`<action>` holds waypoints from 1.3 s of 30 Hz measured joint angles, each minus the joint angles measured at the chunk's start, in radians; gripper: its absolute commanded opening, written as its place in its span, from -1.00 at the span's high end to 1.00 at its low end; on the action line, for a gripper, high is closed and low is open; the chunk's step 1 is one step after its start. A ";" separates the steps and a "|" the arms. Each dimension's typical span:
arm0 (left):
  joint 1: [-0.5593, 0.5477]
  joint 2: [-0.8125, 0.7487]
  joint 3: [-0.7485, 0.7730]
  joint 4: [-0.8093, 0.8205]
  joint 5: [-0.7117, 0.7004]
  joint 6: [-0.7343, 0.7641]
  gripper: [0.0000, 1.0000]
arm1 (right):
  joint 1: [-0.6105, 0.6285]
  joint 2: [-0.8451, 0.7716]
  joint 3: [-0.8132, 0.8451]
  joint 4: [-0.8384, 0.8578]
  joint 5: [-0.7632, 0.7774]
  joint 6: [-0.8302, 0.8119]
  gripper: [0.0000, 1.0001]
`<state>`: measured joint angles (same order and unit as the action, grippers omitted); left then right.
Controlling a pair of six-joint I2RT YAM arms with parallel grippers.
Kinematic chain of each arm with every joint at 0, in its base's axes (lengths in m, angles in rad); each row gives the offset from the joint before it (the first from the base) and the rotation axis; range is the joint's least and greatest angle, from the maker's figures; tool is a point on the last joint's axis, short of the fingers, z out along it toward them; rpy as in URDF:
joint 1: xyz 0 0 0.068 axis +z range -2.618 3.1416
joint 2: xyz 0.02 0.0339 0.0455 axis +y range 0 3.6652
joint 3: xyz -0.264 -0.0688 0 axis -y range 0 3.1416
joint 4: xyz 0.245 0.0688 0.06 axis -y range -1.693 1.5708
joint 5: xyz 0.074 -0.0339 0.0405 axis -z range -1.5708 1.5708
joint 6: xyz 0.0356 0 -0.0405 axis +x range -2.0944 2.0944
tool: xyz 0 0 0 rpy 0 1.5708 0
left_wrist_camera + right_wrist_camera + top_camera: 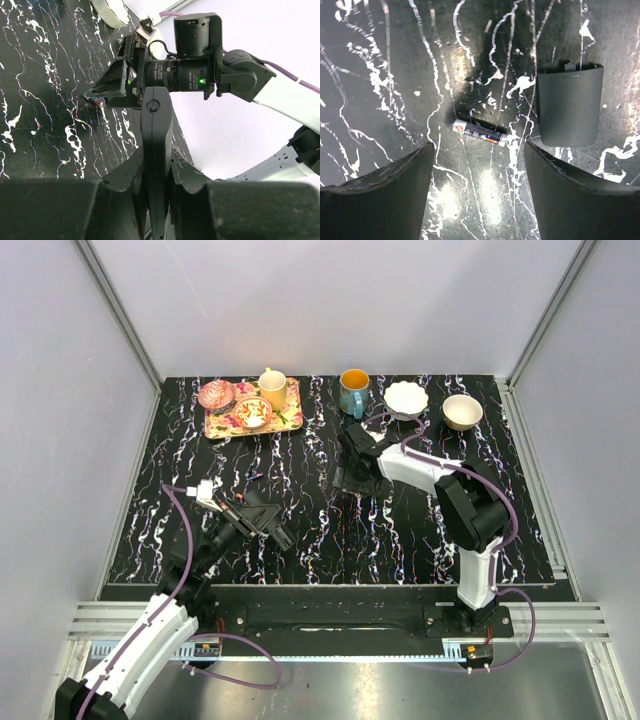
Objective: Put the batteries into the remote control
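From above, the left pincer (262,523) sits low over the near left part of the surface (400,530), clenched on a dark body that I take to be the remote control (278,532). The right pincer (352,472) reaches down near the middle. A flowered tray (290,423) and a blue mug (353,390) stand well apart at the far edge and play no part in this. In the left wrist view, the remote control (156,150) stands on edge between the two fingers (127,175), firmly pinched. Its open back is not turned to this camera, so I cannot tell whether a cell already lies inside. Beyond it the right pincer (95,98) is tipped down close to the surface (40,100). In the right wrist view the right pincer (479,148) is released, its fingers (395,185) spread wide. One battery (479,132) lies flat on the surface (380,75) between them, touched by neither. The battery cover (569,104) lies off the remote, just to the right of the battery and apart from it. As I judge it, the opening is done: the cover is off and the remote is held ready. The loading itself is yet to come. This battery has to be gripped, carried across and seated, and the cover put back afterwards. What looks like a second battery lies on the surface just behind the left pincer.
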<state>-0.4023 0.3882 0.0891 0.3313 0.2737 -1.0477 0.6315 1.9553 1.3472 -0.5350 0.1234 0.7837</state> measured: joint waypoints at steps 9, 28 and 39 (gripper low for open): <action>0.000 -0.001 0.000 0.000 0.000 0.000 1.00 | 0.023 -0.099 0.003 0.126 -0.047 -0.463 -0.19; 0.000 -0.016 -0.003 -0.002 0.000 0.001 1.00 | 0.031 0.022 -0.001 0.156 -0.094 -0.877 0.03; 0.000 -0.016 -0.018 -0.002 0.000 0.001 1.00 | 0.046 0.043 0.003 0.157 -0.109 -0.883 0.17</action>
<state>-0.4019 0.3717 0.0715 0.3298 0.2741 -1.0470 0.6773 1.9987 1.3499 -0.3782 0.0139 -0.0994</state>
